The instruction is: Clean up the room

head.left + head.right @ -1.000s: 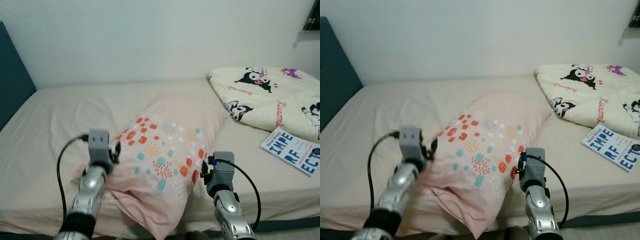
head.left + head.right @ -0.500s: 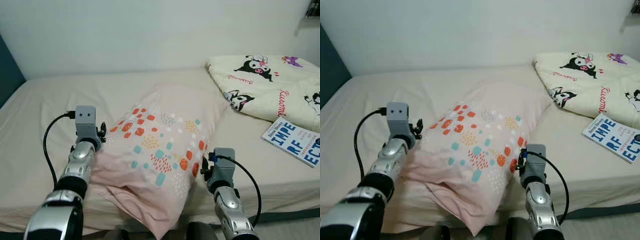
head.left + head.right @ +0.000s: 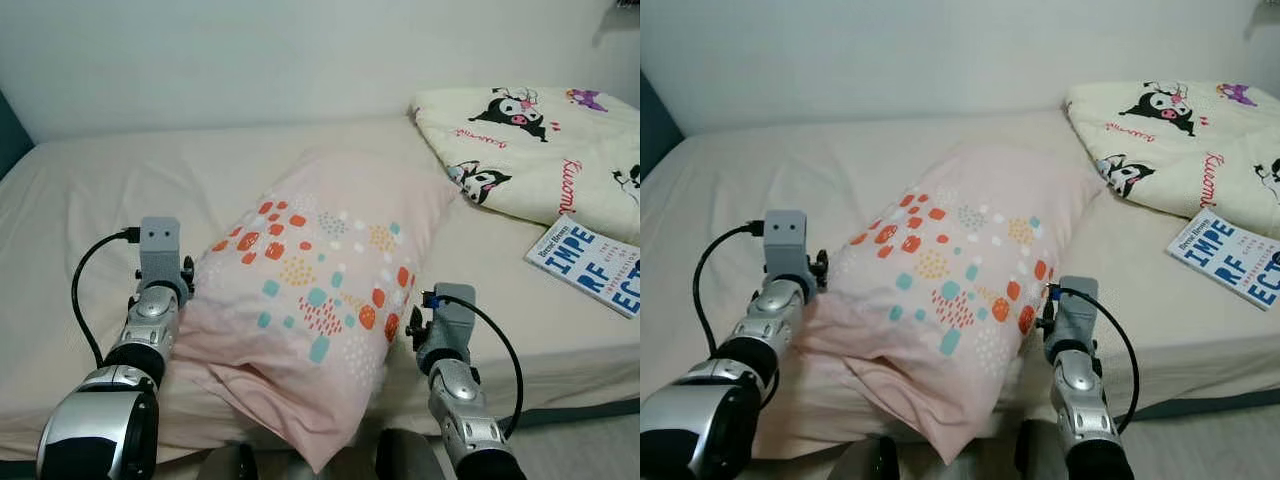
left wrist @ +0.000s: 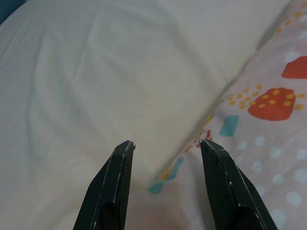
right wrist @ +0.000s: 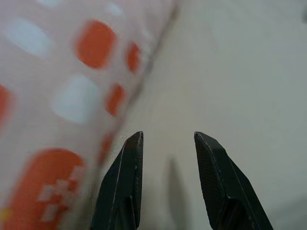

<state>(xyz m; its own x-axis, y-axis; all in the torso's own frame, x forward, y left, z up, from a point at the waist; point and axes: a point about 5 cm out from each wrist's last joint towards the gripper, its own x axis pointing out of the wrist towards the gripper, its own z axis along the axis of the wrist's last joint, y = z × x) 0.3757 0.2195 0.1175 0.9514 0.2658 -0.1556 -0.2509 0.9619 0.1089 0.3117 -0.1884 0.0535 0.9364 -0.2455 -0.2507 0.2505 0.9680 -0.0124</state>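
Pillow on the bed (image 3: 90, 200), a gripper at each side of it — neither one clenched.

The pink pillow (image 3: 320, 290) with orange and teal spots lies slantwise near the bed's front edge, its lower end hanging just over that edge. The left gripper (image 4: 165, 144) sits against the pillow's left side with its fingers (image 4: 112, 179) spread apart — the pillow's edge lies between them over the sheet, not pinched. The right gripper (image 5: 165, 136) is beside the pillow's right side, fingers (image 5: 218, 177) likewise parted over bare sheet, with the pillow just next to one of them. At the bed's right corner lie a folded cartoon blanket (image 3: 540, 150) and, near the front edge, a book (image 3: 595, 265).
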